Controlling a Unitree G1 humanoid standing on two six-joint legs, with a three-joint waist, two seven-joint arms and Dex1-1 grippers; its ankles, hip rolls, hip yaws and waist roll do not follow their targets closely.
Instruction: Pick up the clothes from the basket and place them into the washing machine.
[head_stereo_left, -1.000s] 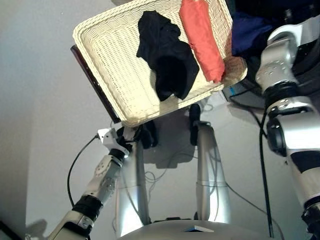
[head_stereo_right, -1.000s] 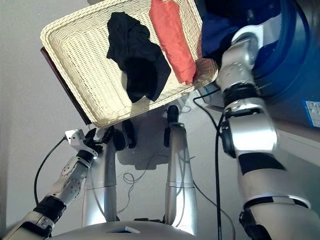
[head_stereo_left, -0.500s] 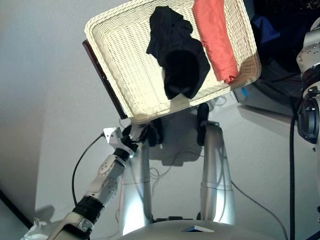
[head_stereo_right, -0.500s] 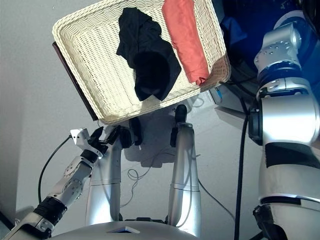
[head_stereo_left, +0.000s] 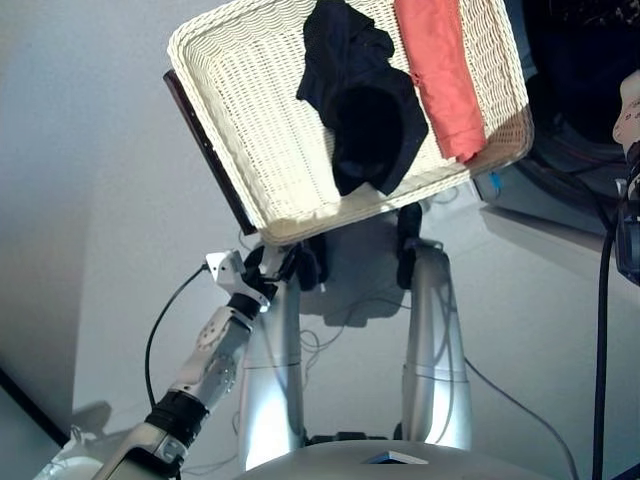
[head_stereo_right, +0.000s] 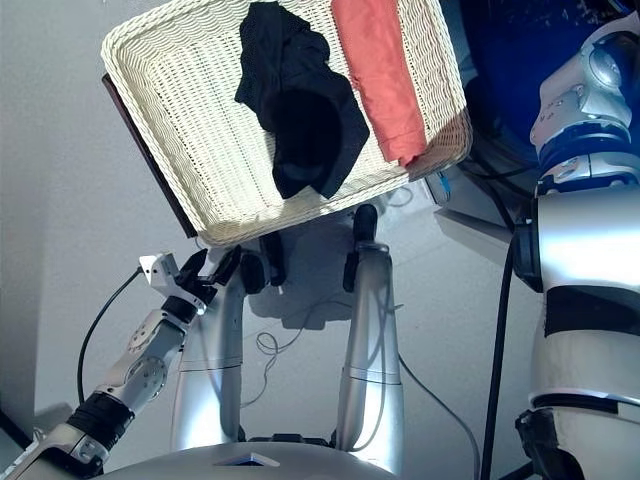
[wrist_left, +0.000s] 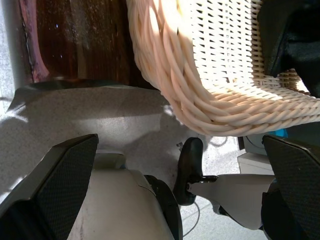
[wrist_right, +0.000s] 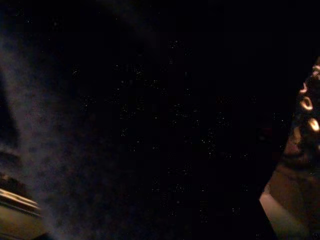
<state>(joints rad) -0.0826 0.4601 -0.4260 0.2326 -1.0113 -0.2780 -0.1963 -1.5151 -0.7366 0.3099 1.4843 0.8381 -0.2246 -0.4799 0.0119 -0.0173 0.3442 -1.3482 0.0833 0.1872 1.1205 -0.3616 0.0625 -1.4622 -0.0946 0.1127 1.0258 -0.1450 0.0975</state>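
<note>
The cream wicker basket (head_stereo_left: 250, 110) sits tilted in the upper part of the head views. A black garment (head_stereo_left: 365, 115) lies across its middle and a coral red one (head_stereo_left: 440, 70) lies along its right side. My left gripper (head_stereo_left: 272, 268) hangs open and empty just below the basket's near corner. The left wrist view shows the woven rim (wrist_left: 200, 100) above its spread fingers (wrist_left: 65, 175). The washing machine (head_stereo_left: 575, 100) is the dark mass at the right edge. My right arm (head_stereo_right: 585, 220) reaches up towards it, its hand out of the head views. The right wrist view is nearly black. No navy garment shows.
A dark brown board (head_stereo_left: 205, 165) lies under the basket's left side. Thin cables (head_stereo_left: 330, 340) trail over the grey floor below the basket, and a black cable (head_stereo_right: 495, 340) runs beside my right arm. A row of metal holes (wrist_right: 306, 102) glints in the dark.
The camera has swung, so the basket sits further right in the picture. The navy cloth seen at the right a second ago no longer shows. My right arm has slid towards the picture's edge.
</note>
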